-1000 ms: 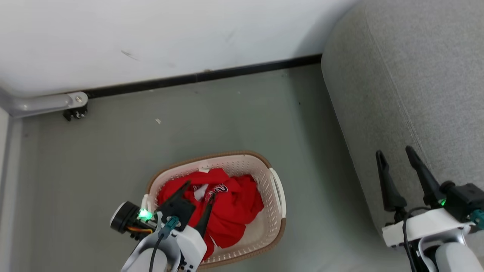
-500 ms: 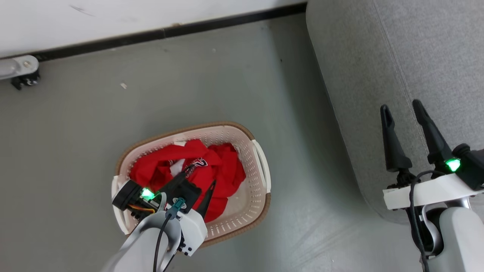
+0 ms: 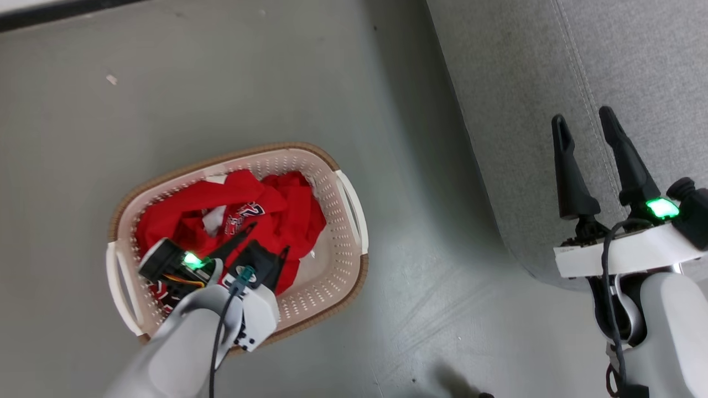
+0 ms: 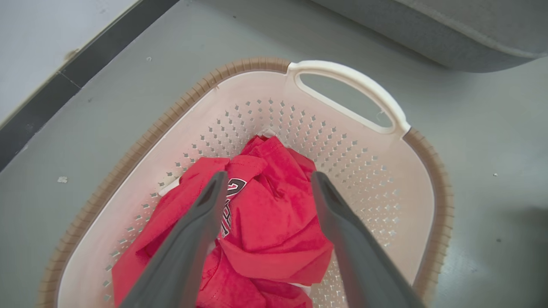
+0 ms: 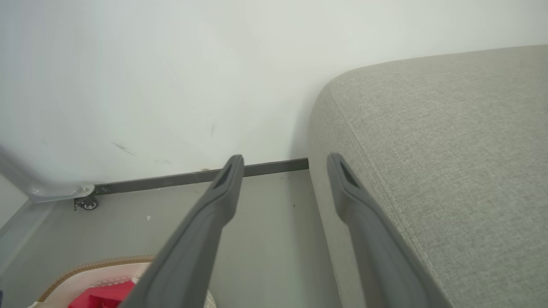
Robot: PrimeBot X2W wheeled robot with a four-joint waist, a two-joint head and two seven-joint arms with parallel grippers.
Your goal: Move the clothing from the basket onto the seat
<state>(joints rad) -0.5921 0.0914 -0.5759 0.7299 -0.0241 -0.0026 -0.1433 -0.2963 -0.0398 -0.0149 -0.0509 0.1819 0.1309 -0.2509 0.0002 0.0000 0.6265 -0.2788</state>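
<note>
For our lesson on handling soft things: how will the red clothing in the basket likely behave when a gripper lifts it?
The clothing lies crumpled in soft folds, so it will probably droop from the pinch. Its layers overlap, so one pull may drag up more than one piece.

floor (image 3: 221, 83): grey | wall (image 5: 171, 64): white | baseboard (image 5: 265, 167): dark | caster (image 5: 89, 204): at wall

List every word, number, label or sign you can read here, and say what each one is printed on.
"2": black numeral edged in white, on the crumpled red fabric clothing in the cream perforated plastic basket.
More black-and-white print below it runs into a fold: unreadable.
Nothing else is legible.
</note>
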